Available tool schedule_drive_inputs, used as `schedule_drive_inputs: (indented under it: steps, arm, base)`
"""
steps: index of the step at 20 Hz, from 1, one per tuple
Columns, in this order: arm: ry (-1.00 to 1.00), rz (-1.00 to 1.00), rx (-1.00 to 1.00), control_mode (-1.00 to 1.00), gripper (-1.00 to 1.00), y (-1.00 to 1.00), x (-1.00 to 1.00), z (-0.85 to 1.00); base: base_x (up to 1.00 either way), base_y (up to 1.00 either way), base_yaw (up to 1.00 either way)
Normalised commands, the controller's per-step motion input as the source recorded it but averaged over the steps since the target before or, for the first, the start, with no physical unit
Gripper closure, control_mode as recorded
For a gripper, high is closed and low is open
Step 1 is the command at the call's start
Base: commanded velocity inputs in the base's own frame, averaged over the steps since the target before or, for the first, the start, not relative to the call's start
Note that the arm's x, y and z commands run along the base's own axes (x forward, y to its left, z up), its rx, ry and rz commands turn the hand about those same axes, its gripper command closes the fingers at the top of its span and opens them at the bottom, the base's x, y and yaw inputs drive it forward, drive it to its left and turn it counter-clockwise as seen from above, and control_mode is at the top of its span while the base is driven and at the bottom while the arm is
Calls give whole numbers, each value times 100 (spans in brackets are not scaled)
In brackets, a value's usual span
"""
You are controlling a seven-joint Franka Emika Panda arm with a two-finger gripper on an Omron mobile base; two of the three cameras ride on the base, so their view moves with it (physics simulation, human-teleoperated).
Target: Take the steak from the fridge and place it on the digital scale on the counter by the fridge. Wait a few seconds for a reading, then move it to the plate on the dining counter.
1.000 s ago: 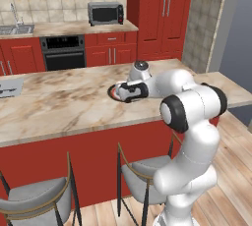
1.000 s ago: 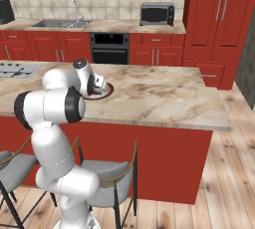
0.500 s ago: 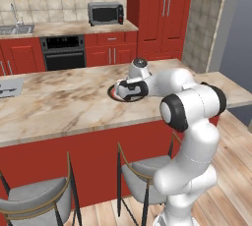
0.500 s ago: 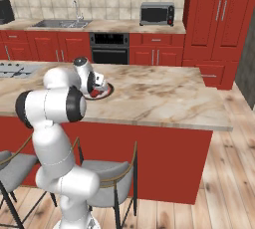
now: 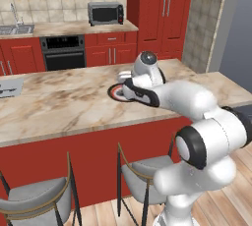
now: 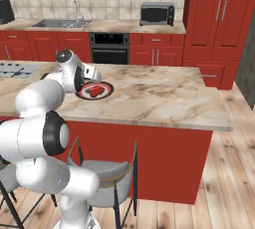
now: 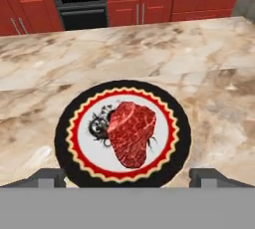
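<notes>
Now: dining counter (image 7: 209,68) spreads below the gripper (image 7: 127,177). Plate (image 7: 64,146) sits directly under it, jaws spread wide either side, gripping nothing. Steak (image 7: 131,132) lies flat on the plate's centre, just ahead of the fingertips (image 7: 48,177). Risk, as judged: a low retreat could clip the plate rim and shove it.

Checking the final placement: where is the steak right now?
The steak lies flat in the middle of the plate on the dining counter, just beyond the open gripper in the hand view, about midway between the counter's stool-side and far edges.
</notes>
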Motion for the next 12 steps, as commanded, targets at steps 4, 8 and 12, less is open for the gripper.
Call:
schedule_drive_inputs:
  steps: [4, 8, 12]
  arm:
    - [-15, 0, 7, -100, -100, -5, -100, 100]
    - [0, 0, 22, -100, -100, -7, -100, 100]
    - [4, 0, 26, -100, -100, 0, -100, 90]
  base:
    - [0, 0, 0]
    - [0, 0, 0]
    - [0, 0, 0]
